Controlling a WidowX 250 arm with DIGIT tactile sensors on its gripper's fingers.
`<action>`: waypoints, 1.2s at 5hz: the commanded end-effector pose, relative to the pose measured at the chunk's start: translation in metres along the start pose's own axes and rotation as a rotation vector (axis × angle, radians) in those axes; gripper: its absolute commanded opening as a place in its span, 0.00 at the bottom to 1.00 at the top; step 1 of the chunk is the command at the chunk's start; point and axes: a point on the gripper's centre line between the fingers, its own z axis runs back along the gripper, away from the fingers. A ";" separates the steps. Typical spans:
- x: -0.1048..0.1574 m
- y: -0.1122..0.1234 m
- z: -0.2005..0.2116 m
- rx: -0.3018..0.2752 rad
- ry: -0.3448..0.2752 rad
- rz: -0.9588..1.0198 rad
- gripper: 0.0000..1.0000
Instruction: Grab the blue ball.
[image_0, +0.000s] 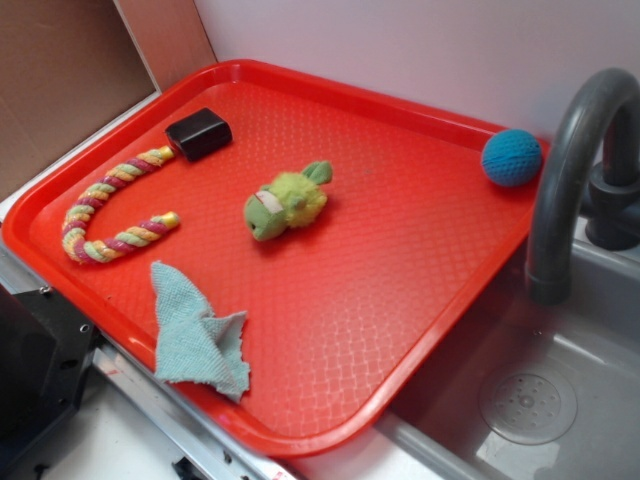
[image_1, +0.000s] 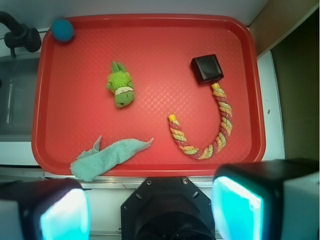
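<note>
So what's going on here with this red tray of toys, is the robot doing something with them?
Nothing is being handled yet. The gripper hangs open above the near edge of the red tray, holding nothing. The blue ball sits untouched in the tray's far corner by the grey faucet. Also on the tray lie a green plush toy, a striped rope, a black block and a pale teal cloth.
</note>
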 end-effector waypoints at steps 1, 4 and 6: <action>0.000 0.000 0.000 0.000 0.000 0.000 1.00; 0.055 -0.016 -0.047 -0.109 -0.213 0.135 1.00; 0.105 -0.055 -0.103 -0.347 -0.226 0.032 1.00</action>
